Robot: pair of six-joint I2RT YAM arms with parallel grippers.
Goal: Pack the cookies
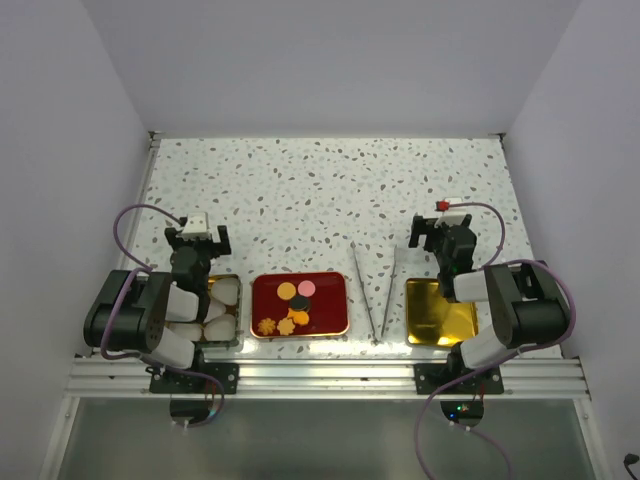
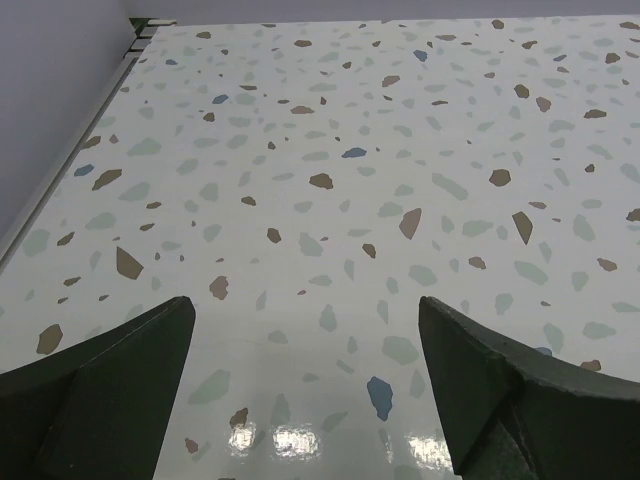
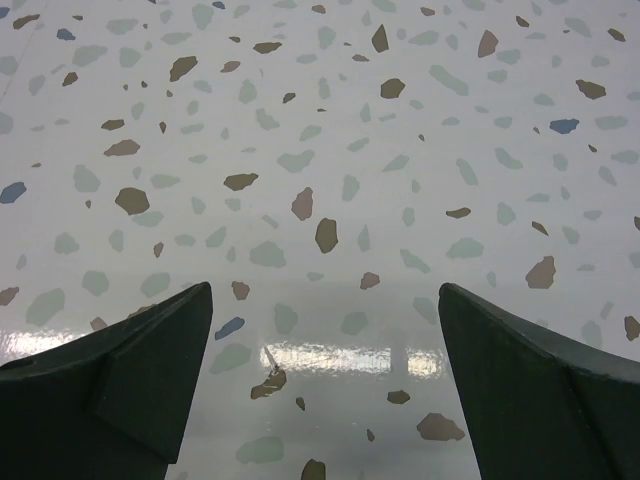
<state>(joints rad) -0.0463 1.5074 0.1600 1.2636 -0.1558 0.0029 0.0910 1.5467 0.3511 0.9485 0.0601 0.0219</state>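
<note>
The cookies (image 1: 294,305) lie on a red tray (image 1: 335,310) at the near middle of the table: yellow-orange, pink and dark brown discs and orange-brown flower-shaped ones. My left gripper (image 1: 198,238) is open and empty, above the table behind a tin of white paper cups (image 1: 222,310). My right gripper (image 1: 437,232) is open and empty, behind a gold tin (image 1: 436,312). Both wrist views show only speckled tabletop between the spread fingers (image 2: 120,390) (image 3: 130,380).
Metal tongs (image 1: 374,290) lie between the red tray and the gold tin. White walls enclose the table on the left, right and back. Aluminium rails run along the near edge.
</note>
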